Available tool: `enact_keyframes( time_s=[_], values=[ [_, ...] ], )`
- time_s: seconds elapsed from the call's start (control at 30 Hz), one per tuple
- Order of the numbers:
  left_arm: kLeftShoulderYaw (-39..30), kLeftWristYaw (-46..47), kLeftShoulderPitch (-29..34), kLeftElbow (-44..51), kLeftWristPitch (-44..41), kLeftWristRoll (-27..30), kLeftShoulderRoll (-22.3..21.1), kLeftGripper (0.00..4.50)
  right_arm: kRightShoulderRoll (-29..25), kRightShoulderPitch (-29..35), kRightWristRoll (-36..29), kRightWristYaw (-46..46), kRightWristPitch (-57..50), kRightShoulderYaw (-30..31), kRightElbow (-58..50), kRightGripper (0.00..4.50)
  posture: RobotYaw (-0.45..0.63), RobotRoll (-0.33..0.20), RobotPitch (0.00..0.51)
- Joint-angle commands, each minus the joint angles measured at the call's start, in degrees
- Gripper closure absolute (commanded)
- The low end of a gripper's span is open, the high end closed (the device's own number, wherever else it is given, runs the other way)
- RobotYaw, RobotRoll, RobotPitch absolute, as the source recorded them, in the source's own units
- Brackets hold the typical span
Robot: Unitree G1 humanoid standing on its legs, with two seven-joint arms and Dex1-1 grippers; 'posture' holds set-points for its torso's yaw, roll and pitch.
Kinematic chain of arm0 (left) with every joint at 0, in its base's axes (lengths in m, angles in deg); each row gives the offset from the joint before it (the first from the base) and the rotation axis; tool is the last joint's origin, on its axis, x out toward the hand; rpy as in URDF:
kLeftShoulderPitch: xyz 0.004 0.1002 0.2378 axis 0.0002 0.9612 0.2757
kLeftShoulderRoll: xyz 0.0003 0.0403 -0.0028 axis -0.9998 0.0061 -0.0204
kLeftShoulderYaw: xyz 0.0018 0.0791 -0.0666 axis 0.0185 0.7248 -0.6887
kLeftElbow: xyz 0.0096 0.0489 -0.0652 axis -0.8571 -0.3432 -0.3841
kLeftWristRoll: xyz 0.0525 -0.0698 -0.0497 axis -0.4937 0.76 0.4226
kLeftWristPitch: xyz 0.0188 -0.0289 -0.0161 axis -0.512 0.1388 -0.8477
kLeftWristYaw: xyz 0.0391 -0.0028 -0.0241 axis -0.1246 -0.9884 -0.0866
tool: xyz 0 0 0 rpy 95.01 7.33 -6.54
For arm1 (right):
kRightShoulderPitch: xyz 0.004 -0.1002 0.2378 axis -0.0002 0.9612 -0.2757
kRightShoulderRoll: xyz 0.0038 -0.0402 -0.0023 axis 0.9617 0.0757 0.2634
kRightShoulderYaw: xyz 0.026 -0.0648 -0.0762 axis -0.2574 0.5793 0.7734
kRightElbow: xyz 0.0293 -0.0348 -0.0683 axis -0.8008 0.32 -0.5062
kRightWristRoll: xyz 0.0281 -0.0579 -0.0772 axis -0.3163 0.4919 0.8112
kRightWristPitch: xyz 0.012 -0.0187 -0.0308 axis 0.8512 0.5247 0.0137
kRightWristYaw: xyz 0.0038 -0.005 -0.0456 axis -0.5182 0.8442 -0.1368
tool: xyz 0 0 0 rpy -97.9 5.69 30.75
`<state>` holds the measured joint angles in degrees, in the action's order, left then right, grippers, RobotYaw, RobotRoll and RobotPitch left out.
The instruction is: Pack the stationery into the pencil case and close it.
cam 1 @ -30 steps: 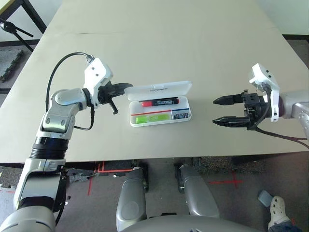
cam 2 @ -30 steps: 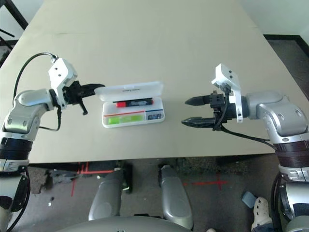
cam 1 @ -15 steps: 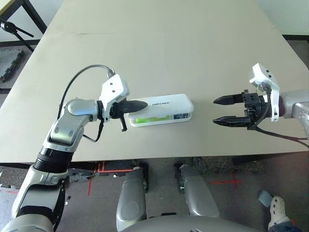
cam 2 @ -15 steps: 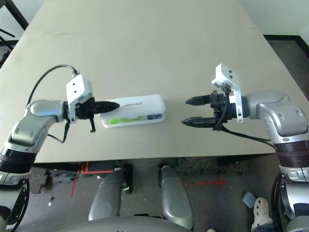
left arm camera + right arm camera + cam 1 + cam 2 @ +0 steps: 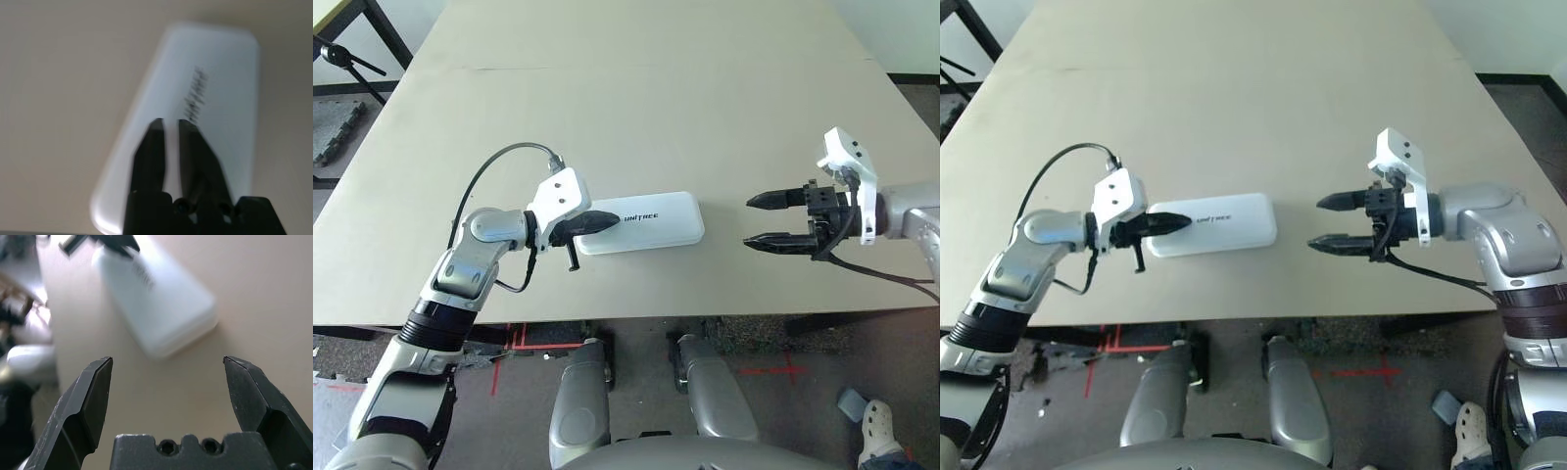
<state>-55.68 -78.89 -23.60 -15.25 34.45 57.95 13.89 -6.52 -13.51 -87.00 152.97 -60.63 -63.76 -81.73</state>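
The white pencil case lies flat near the table's middle with its lid down and "UNITREE" facing up. The stationery is hidden inside it. My left gripper lies over the case's left end, fingertips on or just above the lid. They are closed together with nothing between them. My right gripper hovers to the right of the case, clear of it, with its jaws wide open and empty. The right wrist view looks along its fingers at the case.
The beige table stretches far behind the case. Its front edge runs close below both grippers. On the floor, tripod legs stand at the far left and a person's shoe sits at the lower right.
The lid has gone from standing open to lying shut, hiding the marker and highlighter. My left gripper swung rightward over the case and its fingers stayed closed. The right arm has not moved.
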Motion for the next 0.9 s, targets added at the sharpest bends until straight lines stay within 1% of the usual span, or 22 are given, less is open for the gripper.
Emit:
enact_keyframes(
  time_s=[0.03,0.13,0.23,0.27,0.33,0.43,0.57,0.77,0.9],
  values=[
    [-7.0,3.7,-0.5,0.1,-2.4,4.7,0.3,2.47,3.7,-1.9,-2.7,-5.2,1.6,-4.9,0.9,0.00,-0.03,0.000,0.230],
    [-12.9,6.7,-0.9,-1.2,-2.5,7.0,0.0,1.31,7.3,-3.2,-1.7,-11.6,4.3,-7.9,3.8,0.00,-0.03,0.000,0.231],
    [-17.8,11.6,-1.8,-3.7,-1.8,7.8,0.7,0.13,10.1,-4.4,0.4,-18.5,8.3,-10.4,8.1,0.00,-0.03,0.000,0.233],
    [-19.3,13.5,-2.3,-4.8,-1.3,8.0,1.1,0.02,11.0,-4.9,1.2,-21.2,9.6,-11.2,9.7,0.00,-0.03,0.000,0.233],
    [-21.8,17.4,-3.2,-7.2,-0.7,8.1,2.0,0.02,12.4,-5.6,3.2,-26.1,13.3,-12.4,13.1,0.00,-0.03,0.000,0.233],
    [-24.8,23.4,-4.1,-11.9,2.4,6.5,3.0,0.02,14.4,-6.1,6.6,-34.6,19.9,-14.6,19.1,0.00,-0.03,0.000,0.233],
    [-27.5,31.1,-4.5,-19.2,8.4,4.1,3.7,0.02,16.1,-6.0,10.6,-46.8,31.3,-18.6,29.1,0.00,-0.03,0.000,0.229],
    [-29.0,36.6,-3.7,-24.5,13.5,3.5,4.6,0.02,16.2,-4.1,13.4,-55.8,43.6,-21.5,37.5,0.00,-0.04,0.000,0.220],
    [-28.8,37.9,-2.9,-26.4,15.6,3.4,5.0,0.02,16.1,-2.4,13.0,-56.7,47.3,-22.4,40.0,0.00,-0.05,0.000,0.216]
  ],
)
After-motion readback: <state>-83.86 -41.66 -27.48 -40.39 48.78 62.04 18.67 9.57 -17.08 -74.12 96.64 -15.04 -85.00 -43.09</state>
